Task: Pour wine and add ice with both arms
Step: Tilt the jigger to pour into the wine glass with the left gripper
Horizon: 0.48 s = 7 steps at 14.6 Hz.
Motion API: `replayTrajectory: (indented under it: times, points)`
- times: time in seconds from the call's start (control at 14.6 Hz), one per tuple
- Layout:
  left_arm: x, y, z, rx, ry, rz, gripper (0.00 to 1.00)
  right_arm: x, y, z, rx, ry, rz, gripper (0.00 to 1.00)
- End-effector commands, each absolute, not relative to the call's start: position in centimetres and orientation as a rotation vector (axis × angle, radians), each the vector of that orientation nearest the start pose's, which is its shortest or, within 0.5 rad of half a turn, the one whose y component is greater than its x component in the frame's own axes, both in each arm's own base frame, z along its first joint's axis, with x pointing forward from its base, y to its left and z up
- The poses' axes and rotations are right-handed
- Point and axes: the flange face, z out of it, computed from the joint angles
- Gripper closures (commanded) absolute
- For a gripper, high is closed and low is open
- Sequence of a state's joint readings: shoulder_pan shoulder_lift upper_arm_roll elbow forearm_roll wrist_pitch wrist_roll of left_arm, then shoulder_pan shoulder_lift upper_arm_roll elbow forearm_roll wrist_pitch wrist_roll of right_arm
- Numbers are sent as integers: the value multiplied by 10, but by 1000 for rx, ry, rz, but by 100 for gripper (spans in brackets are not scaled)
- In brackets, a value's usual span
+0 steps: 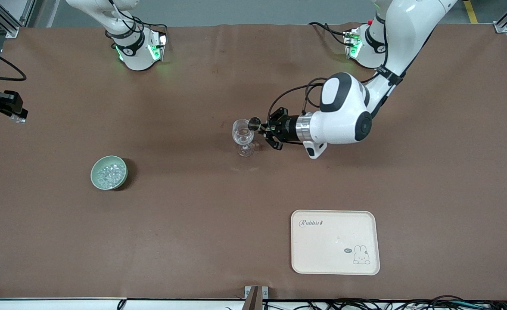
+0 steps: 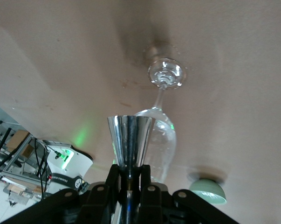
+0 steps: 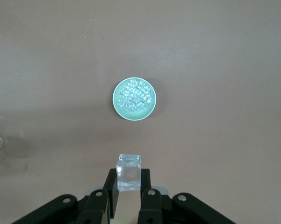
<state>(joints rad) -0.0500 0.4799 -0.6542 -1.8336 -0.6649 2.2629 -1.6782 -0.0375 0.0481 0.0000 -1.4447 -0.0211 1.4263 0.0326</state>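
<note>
A clear wine glass [image 1: 242, 134] stands upright mid-table. My left gripper [image 1: 264, 128] is shut on the stem of a steel cone-shaped measuring cup [image 1: 254, 124], tipped on its side with its mouth at the glass rim. The left wrist view shows the cup [image 2: 130, 137] in the gripper [image 2: 130, 170] against the glass [image 2: 162, 140]. A pale green bowl [image 1: 94, 171] holds the ice [image 1: 109, 174]. My right gripper [image 1: 18, 115] hangs high over the right arm's end of the table, shut on one clear ice cube [image 3: 129, 171]. The right wrist view shows the gripper [image 3: 129, 179], the bowl [image 3: 116, 99] and the ice [image 3: 136, 96].
A cream tray [image 1: 335, 258] with a rabbit print lies nearer the front camera than the glass, toward the left arm's end. The two arm bases stand along the table's edge farthest from the front camera. Brown tabletop lies open between the bowl and the glass.
</note>
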Motion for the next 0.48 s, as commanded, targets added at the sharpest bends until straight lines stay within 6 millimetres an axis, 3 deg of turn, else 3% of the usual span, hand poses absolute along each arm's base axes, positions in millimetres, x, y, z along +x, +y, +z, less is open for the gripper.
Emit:
replayTrajectory:
  times: [0.0, 0.41]
  points:
    - [502, -413, 345, -2359, -2177, 1135, 99, 549, -22, 650, -3158, 96, 102, 99]
    - [493, -433, 353, -2360, -2171, 1021, 99, 549, -22, 650, -3158, 96, 102, 99]
